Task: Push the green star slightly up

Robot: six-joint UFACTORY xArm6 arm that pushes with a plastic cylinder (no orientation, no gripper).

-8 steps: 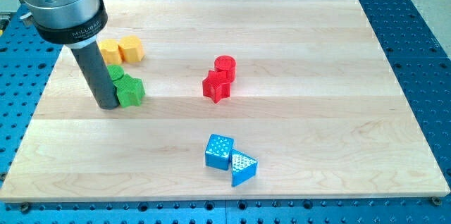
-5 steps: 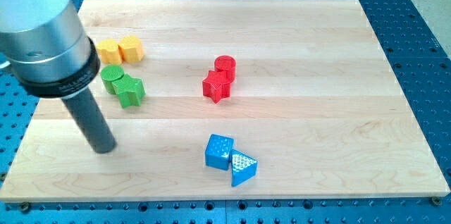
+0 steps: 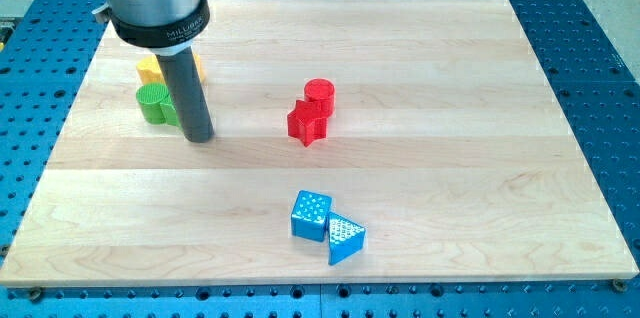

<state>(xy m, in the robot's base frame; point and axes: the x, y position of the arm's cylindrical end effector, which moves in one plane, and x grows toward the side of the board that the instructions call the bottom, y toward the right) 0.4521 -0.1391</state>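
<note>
My tip (image 3: 199, 139) rests on the board at the view's left, just right of and below the green blocks. The green cylinder (image 3: 153, 101) shows to the left of the rod. The green star (image 3: 172, 114) is almost wholly hidden behind the rod; only a green sliver shows at the rod's left edge, against the cylinder. I cannot tell whether the tip touches the star.
Two yellow blocks (image 3: 149, 67) sit above the green ones, partly hidden by the arm. A red cylinder (image 3: 319, 92) and a red star (image 3: 307, 124) touch near the middle. A blue cube (image 3: 310, 214) and a blue triangle (image 3: 345, 239) touch at the bottom. The wooden board (image 3: 450, 158) lies on a blue perforated table.
My tip swung from the star's left down toward the view's bottom left, then up and right to the star's lower right. The rod now covers the star.
</note>
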